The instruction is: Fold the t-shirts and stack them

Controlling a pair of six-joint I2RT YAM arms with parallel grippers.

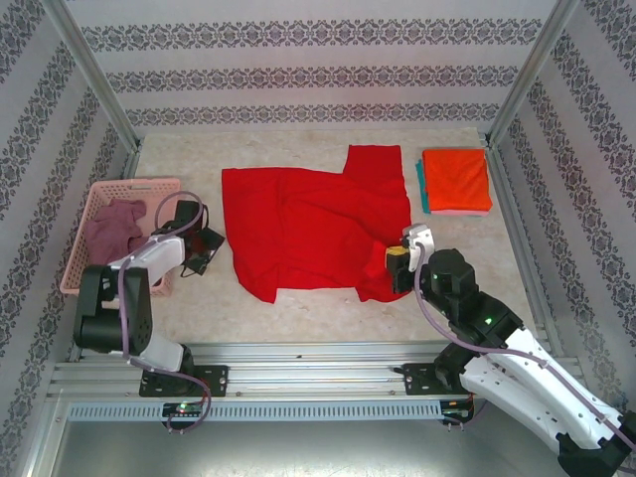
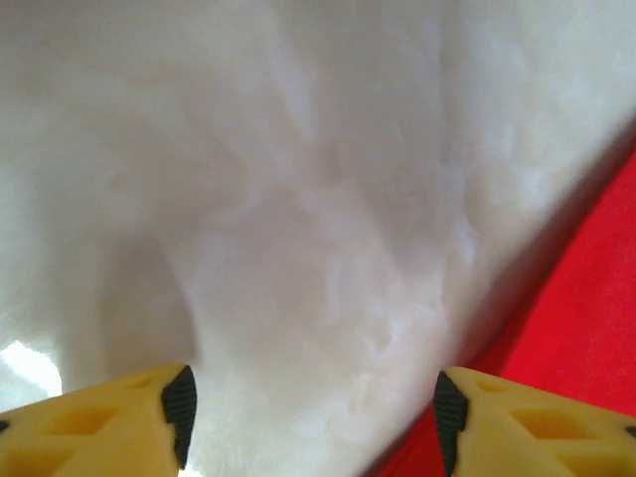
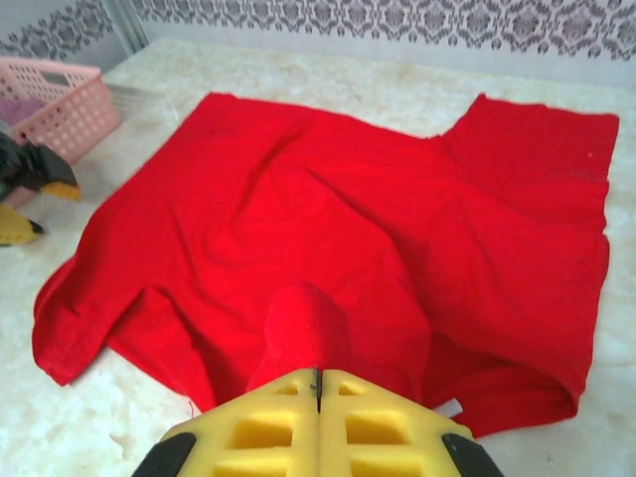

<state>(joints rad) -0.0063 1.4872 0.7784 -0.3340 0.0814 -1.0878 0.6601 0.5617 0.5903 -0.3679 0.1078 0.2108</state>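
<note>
- Two grippers are in view, one on each arm.
- The left gripper stands with its two yellow fingers spread apart and nothing between them. It hangs over bare table.
- The right gripper has its fingers pressed together on a raised fold at the near edge of the red t-shirt.
- There is one red t-shirt. It lies opened out and rumpled, stretching away ahead of the right gripper. Its left edge is just to the right of the left gripper, apart from it.
- There is one orange t-shirt, folded, well beyond the right gripper and to its right. It tops a small stack.
- One teal t-shirt shows as an edge under the orange one.
- One mauve t-shirt lies crumpled in the basket, to the left of the left gripper.
- There is one pink lattice basket, close beside the left arm.
</note>
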